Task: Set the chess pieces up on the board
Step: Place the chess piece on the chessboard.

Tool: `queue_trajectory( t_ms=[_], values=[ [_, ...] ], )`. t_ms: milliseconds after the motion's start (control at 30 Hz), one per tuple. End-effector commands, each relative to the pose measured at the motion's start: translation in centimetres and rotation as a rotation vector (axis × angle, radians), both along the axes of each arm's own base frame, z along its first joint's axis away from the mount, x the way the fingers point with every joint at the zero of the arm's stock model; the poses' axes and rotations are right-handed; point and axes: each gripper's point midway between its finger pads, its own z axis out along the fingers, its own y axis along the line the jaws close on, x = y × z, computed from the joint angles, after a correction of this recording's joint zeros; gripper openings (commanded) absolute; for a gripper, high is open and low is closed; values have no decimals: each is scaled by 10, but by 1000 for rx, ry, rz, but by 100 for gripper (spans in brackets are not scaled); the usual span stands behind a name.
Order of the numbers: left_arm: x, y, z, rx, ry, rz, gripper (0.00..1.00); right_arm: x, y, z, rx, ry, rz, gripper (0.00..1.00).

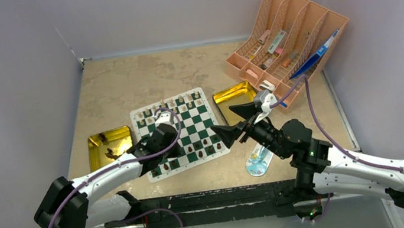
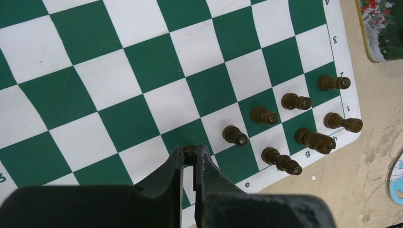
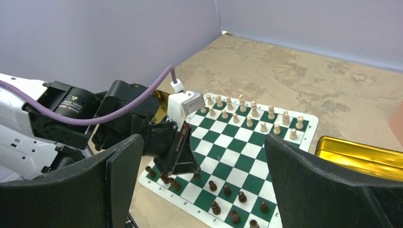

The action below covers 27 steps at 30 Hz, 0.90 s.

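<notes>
Left gripper (image 2: 190, 160) pinched shut on a dark piece (image 2: 189, 151), low over the board (image 2: 119, 80) near its close edge, 6 o'clock in the left wrist view; can't tell if the piece is touching down. Next dark pawn (image 2: 235, 135) stands just at its 2 o'clock. Right gripper (image 1: 231, 123) is wide open and empty, hovering at the board's 3 o'clock in the top view. Risks: the piece lands across a square line or tips as the fingers part, or an opening finger clips that neighbour.

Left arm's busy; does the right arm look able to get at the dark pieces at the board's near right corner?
Probably yes: its open fingers hang beside those dark pieces, nothing between; the left arm is further left.
</notes>
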Motion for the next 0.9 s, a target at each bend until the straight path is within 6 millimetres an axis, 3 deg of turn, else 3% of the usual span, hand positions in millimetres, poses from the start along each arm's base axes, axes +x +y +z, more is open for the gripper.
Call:
queue_trajectory(
  t_ms=[0, 867],
  values=[
    [7, -11, 10, -43, -38, -1, 0, 3, -3, 18, 60, -15, -20, 99],
    [6, -7, -4, -9, -41, 3, 4, 2, -3, 22, 65, -13, -17, 99]
  ],
)
